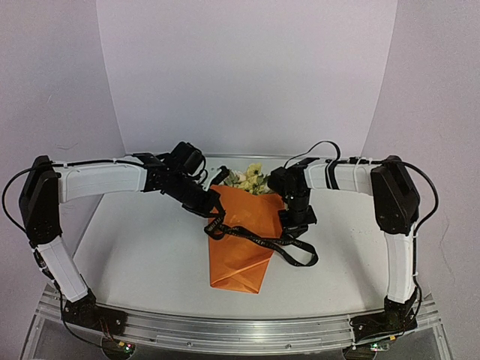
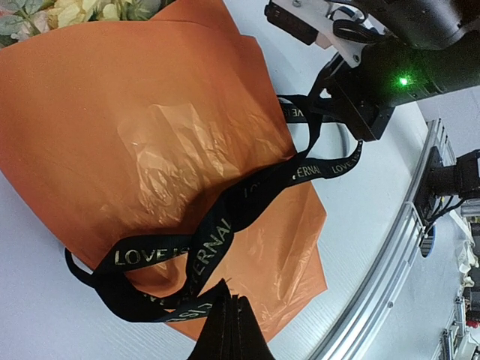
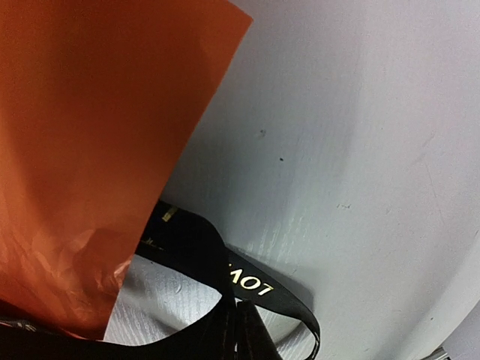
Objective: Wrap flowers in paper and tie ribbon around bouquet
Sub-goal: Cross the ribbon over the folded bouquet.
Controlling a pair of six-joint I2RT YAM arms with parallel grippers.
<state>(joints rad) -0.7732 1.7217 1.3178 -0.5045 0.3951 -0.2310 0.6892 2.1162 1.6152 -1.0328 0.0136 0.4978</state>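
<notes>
Now, with the flowers [image 1: 250, 178] wrapped in the paper [image 1: 238, 264], I am working on the tie. The ribbon [image 1: 259, 240] is lying looped, unknotted, across the bouquet [image 1: 247, 214] on the table [image 1: 135, 247]. The left gripper [image 1: 212, 220] and right gripper [image 1: 294, 234] are both clenching it.

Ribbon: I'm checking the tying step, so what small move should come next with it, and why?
Probably draw both ends gently apart to take up slack: the ribbon lies loose across the bouquet, looping off its right side, and the left end effector and right end effector each look shut on it.
</notes>
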